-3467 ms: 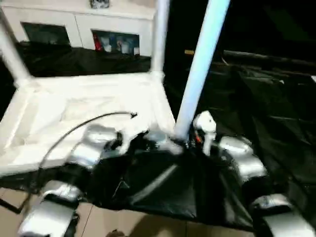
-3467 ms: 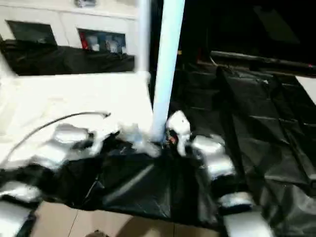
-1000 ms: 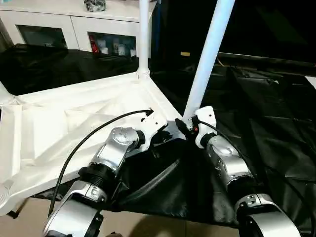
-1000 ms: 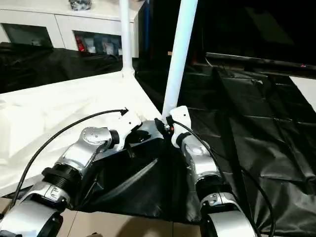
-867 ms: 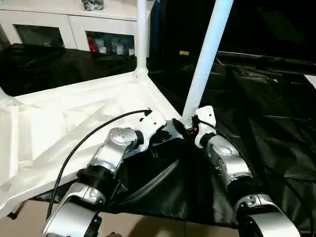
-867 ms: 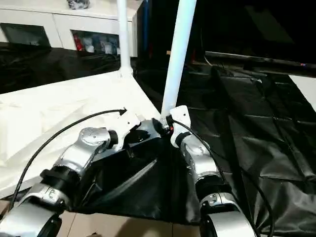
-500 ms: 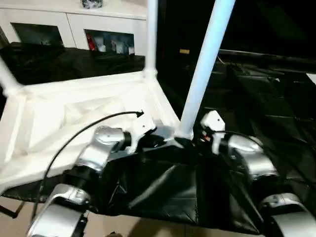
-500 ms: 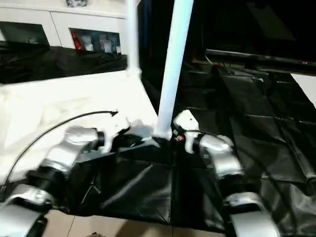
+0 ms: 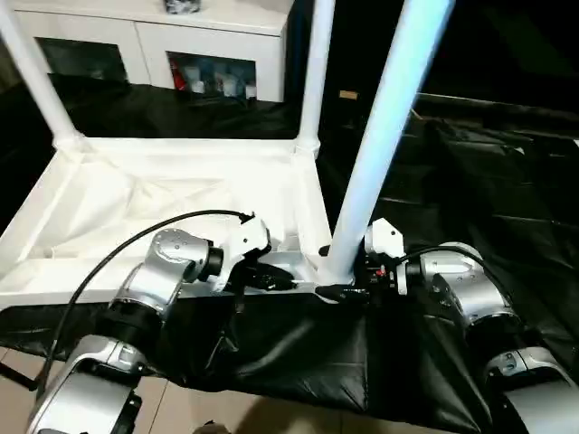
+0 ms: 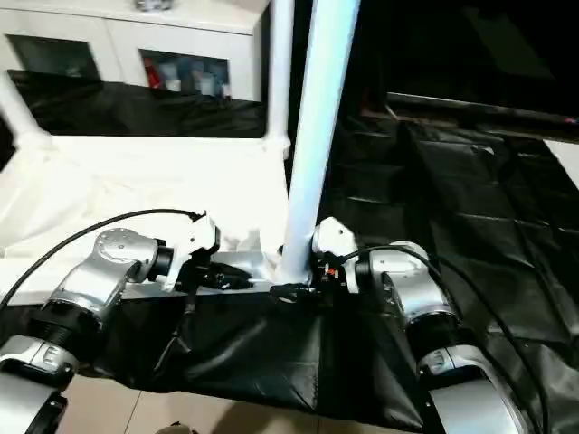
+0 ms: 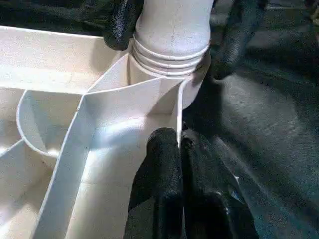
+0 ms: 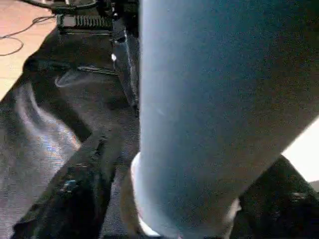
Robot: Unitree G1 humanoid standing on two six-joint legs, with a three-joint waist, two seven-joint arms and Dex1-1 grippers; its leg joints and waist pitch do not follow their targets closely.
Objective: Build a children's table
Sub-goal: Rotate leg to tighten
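The children's table top (image 9: 136, 199) lies upside down on black sheeting, ribbed underside up. Three white legs stand in its corner sockets: far left (image 9: 32, 77), far right (image 9: 312, 81) and the near right one (image 9: 384, 154). My left gripper (image 9: 280, 280) is shut on the thin white rim wall (image 11: 178, 114) just beside the near right socket. My right gripper (image 9: 342, 291) reaches in from the right and closes around the base of the near right leg (image 12: 199, 99), one black finger (image 12: 75, 199) on each side of it.
Black sheeting (image 9: 507, 181) covers the ground around and to the right of the top. A white glass-door cabinet (image 9: 208, 63) stands at the back. Tan floor (image 9: 181, 407) shows at the near edge. A black cable (image 9: 136, 235) arcs over my left forearm.
The view has shifted. My right forearm has swung out to the right around the near leg's base, keeping its fingers there. The left gripper has kept its hold on the rim.
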